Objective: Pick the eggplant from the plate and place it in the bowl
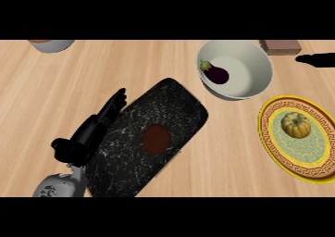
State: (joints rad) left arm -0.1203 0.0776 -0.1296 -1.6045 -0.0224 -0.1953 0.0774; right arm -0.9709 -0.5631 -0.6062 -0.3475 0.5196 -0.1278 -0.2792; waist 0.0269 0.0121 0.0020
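The eggplant (215,74) lies inside the white bowl (256,60), which stands just beyond my black marble board (129,139). My left hand (88,134) rests beside the board's left edge, fingers straight, holding nothing. Right of the board, a patterned plate (273,139) carries a small pumpkin (296,125).

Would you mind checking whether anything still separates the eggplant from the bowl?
Nothing does: the eggplant already lies inside the bowl. The right hand is off to the bowl's right.

A white round bowl (51,45) and a brown block (281,46) are cut off at the top edge; the black right hand (322,59) is cropped at the right edge.
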